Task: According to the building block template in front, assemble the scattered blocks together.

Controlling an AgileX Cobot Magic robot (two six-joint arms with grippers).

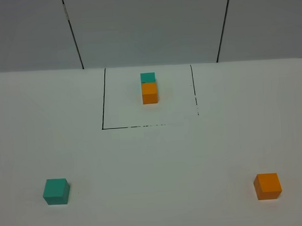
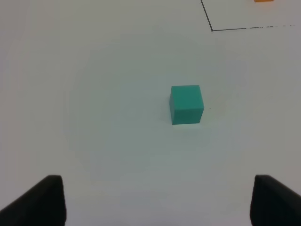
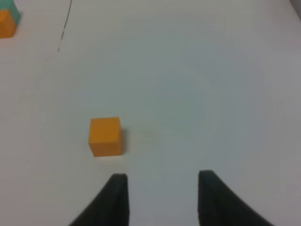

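The building block template (image 1: 149,87) is a teal cube joined behind an orange cube, inside a black-outlined square at the back middle. One scattered teal block (image 1: 56,191) lies at the front left and one scattered orange block (image 1: 268,186) at the front right. Neither gripper shows in the exterior high view. In the left wrist view my left gripper (image 2: 157,202) is wide open and empty, with the teal block (image 2: 186,104) ahead of it and apart. In the right wrist view my right gripper (image 3: 162,193) is open and empty, and the orange block (image 3: 106,136) lies just ahead, off to one side of its fingers.
The black square outline (image 1: 102,115) marks the template area on the white table (image 1: 158,163). Its corner shows in the left wrist view (image 2: 211,29). The template shows at the edge of the right wrist view (image 3: 7,21). A grey panelled wall (image 1: 146,27) stands behind the table.
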